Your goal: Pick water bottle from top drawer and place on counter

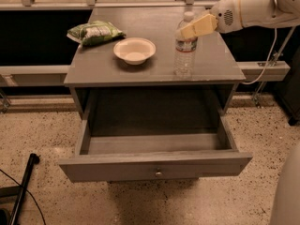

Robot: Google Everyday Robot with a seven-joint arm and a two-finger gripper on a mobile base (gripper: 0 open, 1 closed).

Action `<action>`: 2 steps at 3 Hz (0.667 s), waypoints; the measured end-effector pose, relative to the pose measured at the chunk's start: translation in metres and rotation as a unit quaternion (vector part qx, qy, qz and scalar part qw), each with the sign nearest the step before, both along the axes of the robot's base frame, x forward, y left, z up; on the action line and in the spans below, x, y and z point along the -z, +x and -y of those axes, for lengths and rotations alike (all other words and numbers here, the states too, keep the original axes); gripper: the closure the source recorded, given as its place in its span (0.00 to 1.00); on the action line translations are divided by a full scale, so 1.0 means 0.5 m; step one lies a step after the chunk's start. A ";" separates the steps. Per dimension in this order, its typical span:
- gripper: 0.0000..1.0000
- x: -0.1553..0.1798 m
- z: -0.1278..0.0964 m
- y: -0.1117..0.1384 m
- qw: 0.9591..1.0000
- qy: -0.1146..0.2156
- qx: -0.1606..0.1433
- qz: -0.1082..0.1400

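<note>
The water bottle (185, 55) is clear with a white cap. It stands upright on the counter (98, 69), near the counter's right front part. My gripper (193, 28) reaches in from the upper right and sits at the bottle's neck, just below the cap. It covers the bottle's shoulder. The top drawer (154, 165) is pulled fully out below the counter, and nothing shows inside it. Its small round knob is at the centre of the front.
A white bowl (134, 50) sits mid-counter, left of the bottle. A green snack bag (94, 33) lies at the back left. A black pole (23, 186) and cable lie on the speckled floor at the left. A pale rounded body (287, 196) fills the lower right corner.
</note>
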State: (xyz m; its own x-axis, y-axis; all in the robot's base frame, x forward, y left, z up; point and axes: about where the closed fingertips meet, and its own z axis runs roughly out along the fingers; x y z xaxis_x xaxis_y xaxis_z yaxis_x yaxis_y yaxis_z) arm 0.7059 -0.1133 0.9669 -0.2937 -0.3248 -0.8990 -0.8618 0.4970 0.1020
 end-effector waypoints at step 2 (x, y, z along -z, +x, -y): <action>0.00 -0.018 0.026 -0.008 0.998 0.025 -0.013 0.050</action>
State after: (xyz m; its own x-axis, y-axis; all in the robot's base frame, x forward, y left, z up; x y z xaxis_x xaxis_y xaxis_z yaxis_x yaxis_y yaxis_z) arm 0.7020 -0.1265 0.9759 -0.1937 -0.2843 -0.9390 -0.8816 0.4704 0.0394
